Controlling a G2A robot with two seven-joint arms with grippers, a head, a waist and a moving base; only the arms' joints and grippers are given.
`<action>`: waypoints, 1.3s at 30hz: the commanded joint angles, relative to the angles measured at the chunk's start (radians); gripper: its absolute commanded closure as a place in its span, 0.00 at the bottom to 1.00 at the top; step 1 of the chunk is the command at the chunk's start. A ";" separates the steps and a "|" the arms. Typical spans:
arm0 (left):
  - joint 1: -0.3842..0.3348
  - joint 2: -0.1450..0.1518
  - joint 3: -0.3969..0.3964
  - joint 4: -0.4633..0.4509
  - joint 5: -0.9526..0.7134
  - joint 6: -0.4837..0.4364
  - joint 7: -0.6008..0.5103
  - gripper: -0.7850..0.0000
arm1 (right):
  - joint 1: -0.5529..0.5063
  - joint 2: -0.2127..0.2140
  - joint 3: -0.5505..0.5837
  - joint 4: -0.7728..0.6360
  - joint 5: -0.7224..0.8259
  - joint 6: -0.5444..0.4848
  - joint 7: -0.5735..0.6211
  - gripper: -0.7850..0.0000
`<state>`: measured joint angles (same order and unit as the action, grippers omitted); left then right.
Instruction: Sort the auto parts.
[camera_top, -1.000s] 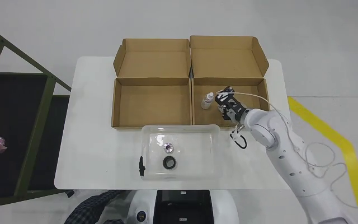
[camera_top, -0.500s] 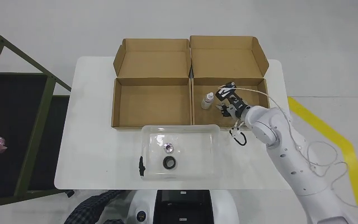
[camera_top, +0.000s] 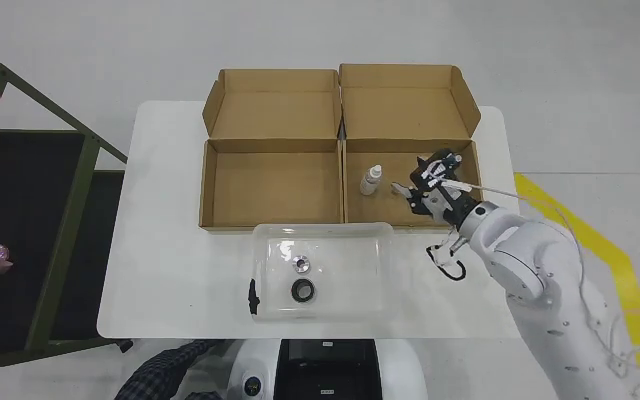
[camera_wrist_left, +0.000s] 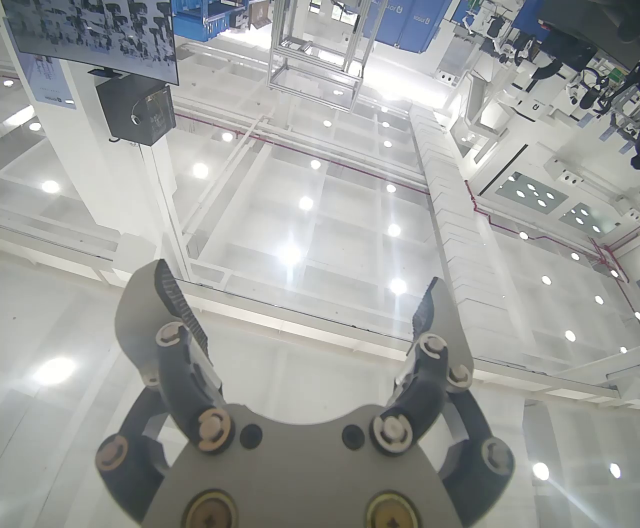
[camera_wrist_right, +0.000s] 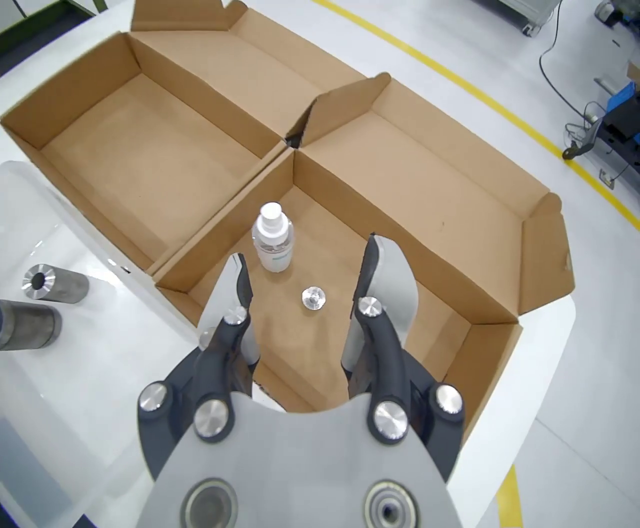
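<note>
1. While our right end effector (camera_wrist_right: 307, 265) hangs released, jaws spread, over the right cardboard box (camera_wrist_right: 450, 165) toward the tabletop's (camera_top: 160, 250) far right corner, a small silver part (camera_wrist_right: 313, 298) lies on the box floor near a white-capped bottle (camera_wrist_right: 273, 243).
2. We see a bored steel cylinder (camera_wrist_right: 55, 286) and a darker one (camera_wrist_right: 27, 325) in the clear tray (camera_top: 320, 228) by the near edge.
3. Our left end effector (camera_wrist_left: 300, 295) is spread wide and holds nothing.

White arm (camera_top: 530, 265), grey gripper (camera_wrist_right: 307, 260), silver screws (camera_wrist_right: 390, 415)

Factory hall: ceiling lights (camera_wrist_left: 306, 202), floor line (camera_top: 548, 200)
</note>
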<state>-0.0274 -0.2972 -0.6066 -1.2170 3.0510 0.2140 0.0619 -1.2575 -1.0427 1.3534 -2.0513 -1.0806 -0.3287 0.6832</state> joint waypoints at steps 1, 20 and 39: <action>0.000 0.000 0.000 0.000 0.000 0.000 0.000 0.00 | -0.027 0.001 0.007 -0.032 0.017 -0.011 -0.023 0.44; 0.000 0.000 0.000 0.000 0.000 0.000 0.000 0.00 | -0.128 -0.004 -0.129 -0.154 -0.042 -0.115 -0.116 0.35; 0.000 0.000 0.000 0.000 0.000 0.000 0.000 0.00 | -0.048 -0.030 -0.350 -0.037 -0.158 -0.149 -0.083 0.35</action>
<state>-0.0274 -0.2971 -0.6066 -1.2170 3.0510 0.2140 0.0619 -1.3145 -1.0700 1.0165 -2.1017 -1.2344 -0.4794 0.5983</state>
